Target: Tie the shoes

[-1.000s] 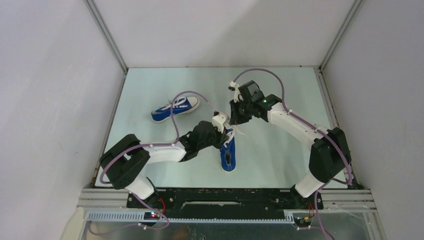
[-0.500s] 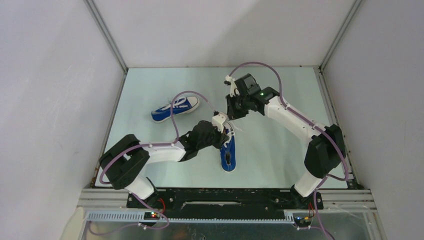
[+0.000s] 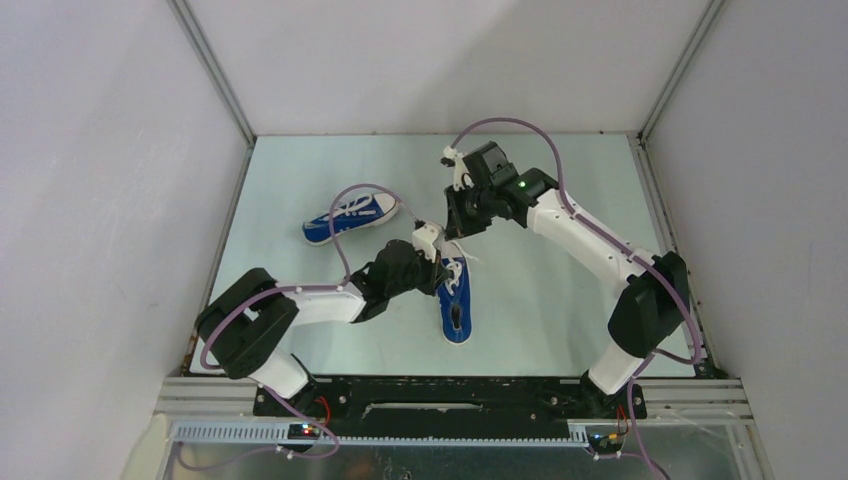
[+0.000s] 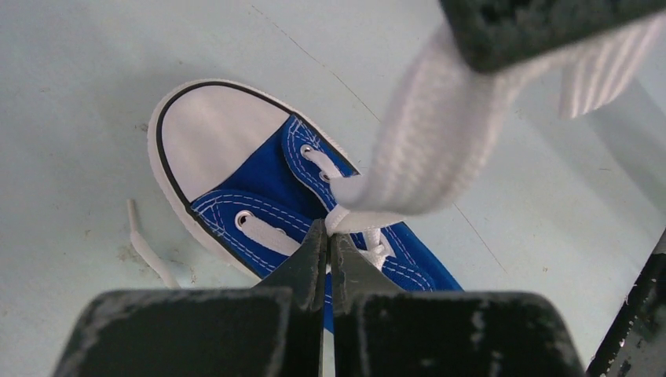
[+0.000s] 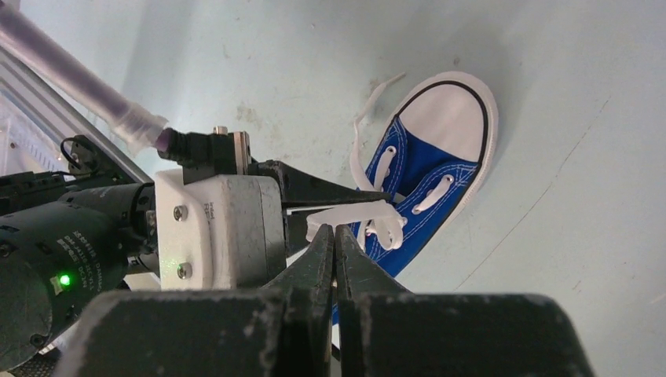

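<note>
Now mid-knot: left gripper [image 4: 328, 234] and right gripper [image 5: 334, 234], each clamped on lace [image 4: 424, 149], are at different heights, the right well higher, above the near shoe [image 3: 455, 310]; its twin [image 3: 350, 217] lies well apart. Next, apparently, drawing the strands apart to cinch.

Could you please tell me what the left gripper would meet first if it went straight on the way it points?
Most likely the near shoe: the left gripper, shut on a lace, points at the shoe's laced blue front just behind the white toe cap. Depth is unclear.

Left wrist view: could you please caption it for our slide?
Left gripper pinching the white lace just above the blue sneaker.
</note>
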You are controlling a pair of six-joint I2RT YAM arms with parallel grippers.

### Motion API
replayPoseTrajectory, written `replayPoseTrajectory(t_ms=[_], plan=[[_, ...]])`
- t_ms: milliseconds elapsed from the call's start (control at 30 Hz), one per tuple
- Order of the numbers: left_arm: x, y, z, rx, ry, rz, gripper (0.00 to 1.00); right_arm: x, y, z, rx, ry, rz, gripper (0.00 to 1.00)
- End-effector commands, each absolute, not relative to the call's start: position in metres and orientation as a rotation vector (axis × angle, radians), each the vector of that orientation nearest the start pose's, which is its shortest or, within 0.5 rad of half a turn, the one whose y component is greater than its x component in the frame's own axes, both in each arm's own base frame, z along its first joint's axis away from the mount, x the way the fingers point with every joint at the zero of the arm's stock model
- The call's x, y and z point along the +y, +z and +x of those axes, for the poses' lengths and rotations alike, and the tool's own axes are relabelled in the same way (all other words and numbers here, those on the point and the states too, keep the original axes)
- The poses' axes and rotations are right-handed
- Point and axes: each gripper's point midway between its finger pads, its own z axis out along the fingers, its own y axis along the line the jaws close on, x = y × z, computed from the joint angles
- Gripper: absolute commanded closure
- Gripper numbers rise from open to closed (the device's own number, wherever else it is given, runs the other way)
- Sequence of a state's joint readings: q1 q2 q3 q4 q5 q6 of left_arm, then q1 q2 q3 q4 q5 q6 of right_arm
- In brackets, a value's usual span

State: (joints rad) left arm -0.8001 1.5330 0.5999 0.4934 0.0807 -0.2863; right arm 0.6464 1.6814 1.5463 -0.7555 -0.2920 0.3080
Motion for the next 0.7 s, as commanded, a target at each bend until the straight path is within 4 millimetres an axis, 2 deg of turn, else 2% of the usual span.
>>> replayPoseTrajectory(t_ms=[0,300,667], plan=[[-0.318,0.095,0.271,1.957,-0.836,0.545,1.00,0.306,0.190,0.287,2.530,0.781,-0.542,1.00],[-0.332,0.100,0.259,1.905,-0.943,0.632,1.00,0.290,0.166,0.286,2.582,0.696,-0.486,1.00],[-0.337,0.093,0.262,1.944,-0.938,0.654,1.00,0.280,0.164,0.273,2.598,0.645,-0.540,1.00]])
